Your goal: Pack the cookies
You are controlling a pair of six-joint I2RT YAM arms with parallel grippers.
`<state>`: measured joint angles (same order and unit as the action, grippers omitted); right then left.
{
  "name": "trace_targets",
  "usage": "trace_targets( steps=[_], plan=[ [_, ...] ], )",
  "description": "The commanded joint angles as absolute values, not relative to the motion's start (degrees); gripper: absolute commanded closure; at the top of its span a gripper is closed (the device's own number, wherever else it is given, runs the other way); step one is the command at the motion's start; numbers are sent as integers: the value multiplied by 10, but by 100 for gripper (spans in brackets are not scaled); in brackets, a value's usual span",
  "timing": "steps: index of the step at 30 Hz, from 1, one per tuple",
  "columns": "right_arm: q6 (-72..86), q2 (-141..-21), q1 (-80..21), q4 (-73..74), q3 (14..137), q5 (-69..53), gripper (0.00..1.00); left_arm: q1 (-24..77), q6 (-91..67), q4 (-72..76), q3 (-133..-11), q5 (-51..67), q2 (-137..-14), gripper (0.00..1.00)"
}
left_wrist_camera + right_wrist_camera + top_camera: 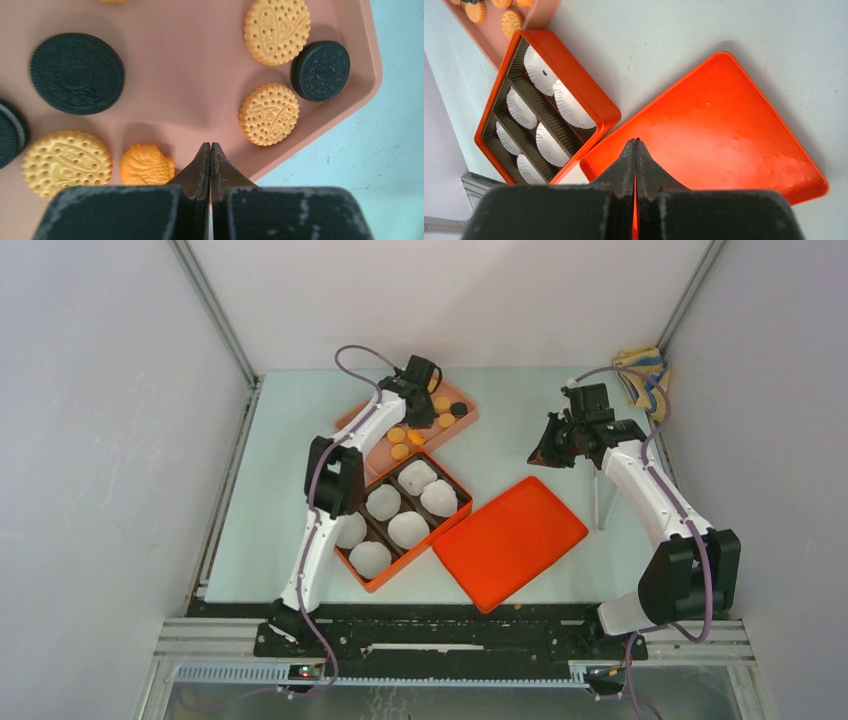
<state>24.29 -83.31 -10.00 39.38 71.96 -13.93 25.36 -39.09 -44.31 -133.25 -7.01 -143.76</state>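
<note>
The cookies lie loose on a pink tray (190,65): several round orange ones (269,114), black ones (77,73) and a fish-shaped orange one (146,164). From above, that pink tray (468,420) with the cookies (400,436) sits at the back centre. My left gripper (210,145) hovers over it, shut and empty, its tips beside the fish-shaped cookie. An orange box (455,518) holding several white paper cups (408,529) lies in front of the tray. My right gripper (635,141) hangs shut and empty above the orange lid (734,130).
The orange lid (510,540) lies flat to the right of the box. A yellow and blue cloth (640,370) is bunched in the back right corner. White walls close in both sides.
</note>
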Motion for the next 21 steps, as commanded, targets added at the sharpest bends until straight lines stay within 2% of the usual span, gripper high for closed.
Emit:
trace_targets(
  steps=[1, 6, 7, 8, 10, 14, 21],
  plan=[
    [245, -825, -75, 407, 754, -117, 100, 271, -395, -447, -1338, -8, -1466, 100],
    [244, -855, -50, 442, 789, -64, 100, 309, -369, -436, -1297, 24, -1444, 100],
    [241, -860, -49, 451, 794, -38, 97, 313, -369, -424, -1275, 45, -1434, 100],
    [239, -867, -48, 463, 799, -11, 89, 317, -372, -414, -1260, 63, -1428, 100],
    [239, -884, -41, 495, 813, 40, 83, 327, -372, -408, -1241, 107, -1421, 100],
    [239, -909, -20, 526, 808, 106, 63, 360, -353, -392, -1209, 145, -1395, 100],
    [238, -940, 39, 535, 768, 141, 53, 370, -336, -365, -1148, 153, -1343, 100]
  ],
)
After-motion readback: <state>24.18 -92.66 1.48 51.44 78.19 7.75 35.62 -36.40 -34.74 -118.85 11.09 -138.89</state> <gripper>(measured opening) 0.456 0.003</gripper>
